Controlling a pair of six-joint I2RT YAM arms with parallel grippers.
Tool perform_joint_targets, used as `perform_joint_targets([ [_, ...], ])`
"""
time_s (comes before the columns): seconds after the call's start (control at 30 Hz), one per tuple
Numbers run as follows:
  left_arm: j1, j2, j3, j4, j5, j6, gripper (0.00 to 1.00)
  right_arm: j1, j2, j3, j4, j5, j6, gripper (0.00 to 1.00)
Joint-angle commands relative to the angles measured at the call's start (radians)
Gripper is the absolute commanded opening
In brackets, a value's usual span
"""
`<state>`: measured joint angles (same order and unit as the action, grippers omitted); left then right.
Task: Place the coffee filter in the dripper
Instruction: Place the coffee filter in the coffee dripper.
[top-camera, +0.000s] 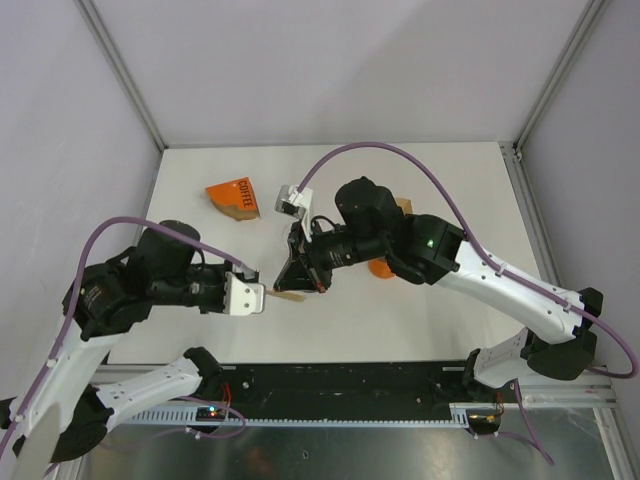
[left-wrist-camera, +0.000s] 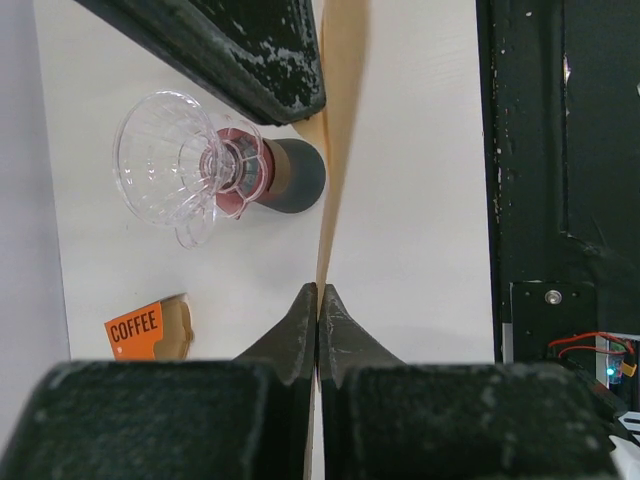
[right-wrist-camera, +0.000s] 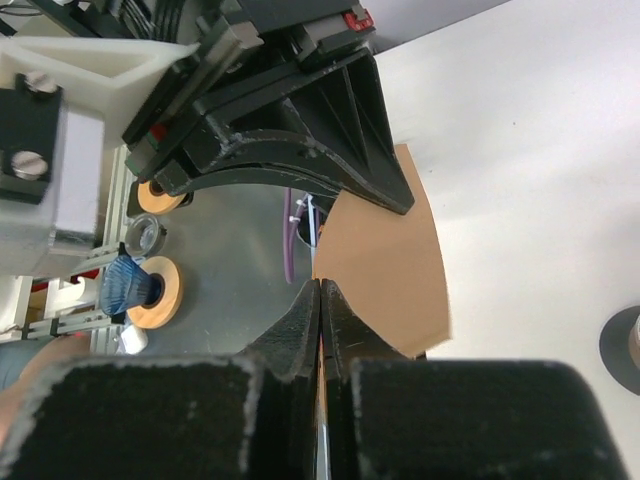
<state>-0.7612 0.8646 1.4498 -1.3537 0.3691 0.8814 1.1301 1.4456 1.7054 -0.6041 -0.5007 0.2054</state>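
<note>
Coffee filter (top-camera: 289, 296), folded flat, is held off the desk (top-camera: 430, 190), a little toward 7 o'clock from the desk's middle. The left tool (left-wrist-camera: 319, 300) is clamped tight on its 9 o'clock edge, and the right tool (right-wrist-camera: 320, 295) is pinched closed on the other side. The dripper (left-wrist-camera: 185, 165) stands at 3 o'clock of the filter, apart from it, mostly under the right arm. An orange coffee box (top-camera: 233, 198) lies at 11 o'clock.
</note>
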Motion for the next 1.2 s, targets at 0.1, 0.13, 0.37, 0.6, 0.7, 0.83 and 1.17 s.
perform_joint_targets([
  [0.1, -0.008, 0.003, 0.083, -0.048, -0.008, -0.002, 0.0, 0.005, -0.034, -0.017, 0.02, 0.108, -0.005, 0.0],
  [0.13, -0.008, 0.004, 0.087, -0.047, -0.008, -0.001, 0.0, 0.003, -0.039, -0.026, 0.028, 0.124, 0.0, 0.0],
  [0.37, -0.009, 0.002, 0.063, -0.048, -0.03, 0.008, 0.0, 0.006, -0.063, -0.078, 0.118, 0.073, 0.015, 0.0],
  [0.6, -0.01, 0.004, 0.042, -0.048, -0.049, 0.014, 0.0, 0.024, -0.059, -0.1, 0.176, -0.058, 0.02, 0.0],
  [0.7, -0.009, 0.007, 0.041, -0.048, -0.048, 0.012, 0.0, 0.037, -0.047, -0.088, 0.161, -0.066, 0.012, 0.0],
  [0.83, -0.009, 0.007, 0.058, -0.048, -0.035, 0.005, 0.0, 0.043, -0.033, -0.075, 0.122, -0.024, 0.002, 0.0],
  [1.17, -0.011, 0.008, 0.056, -0.048, -0.04, 0.002, 0.0, 0.071, -0.019, -0.056, 0.105, 0.084, -0.016, 0.0],
])
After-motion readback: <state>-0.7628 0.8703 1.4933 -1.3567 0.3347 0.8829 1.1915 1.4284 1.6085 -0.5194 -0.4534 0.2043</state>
